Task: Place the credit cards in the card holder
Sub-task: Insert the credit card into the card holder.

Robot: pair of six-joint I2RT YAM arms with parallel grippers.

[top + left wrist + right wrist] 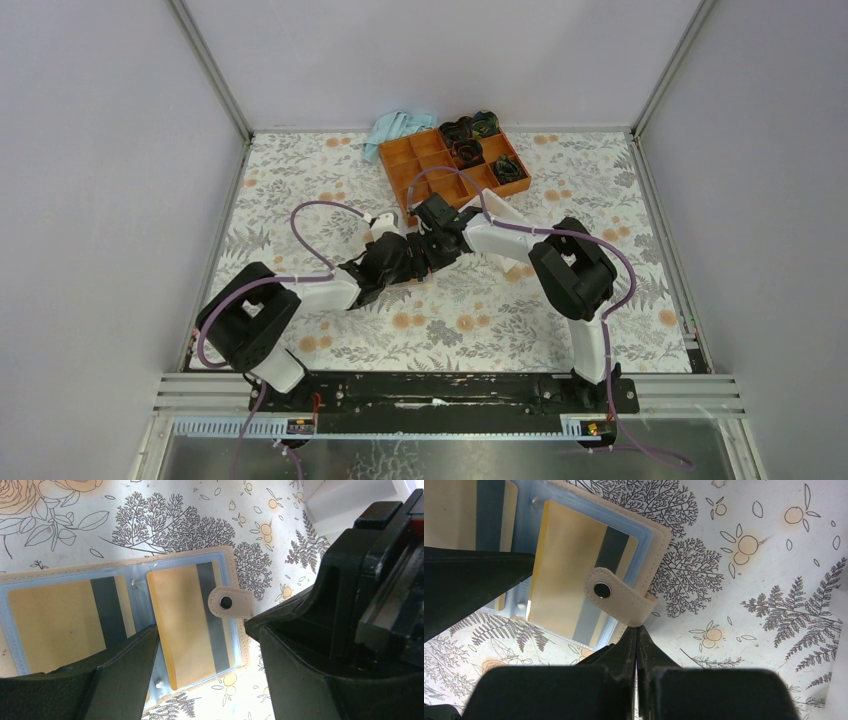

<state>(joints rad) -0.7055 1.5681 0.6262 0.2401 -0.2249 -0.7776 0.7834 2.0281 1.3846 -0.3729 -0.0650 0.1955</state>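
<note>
On the floral surface (560, 180) the holder (139, 587) lies open flat, two yellow cards (180, 620) in its clear sleeves. The right pincer (636, 635), fully closed, meets the holder's edge under the tab (616, 596), probably to pin it open; whether it pinches it I cannot tell. The left pincer (202, 630) hovers wide apart, empty, over the right-hand card.

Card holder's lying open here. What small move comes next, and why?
Probably open the right end effector and move it slightly away to the right: the left one stands open over the card holder, both yellow cards look seated in the clear sleeves, and the shut right end effector sits at the tab edge.
</note>
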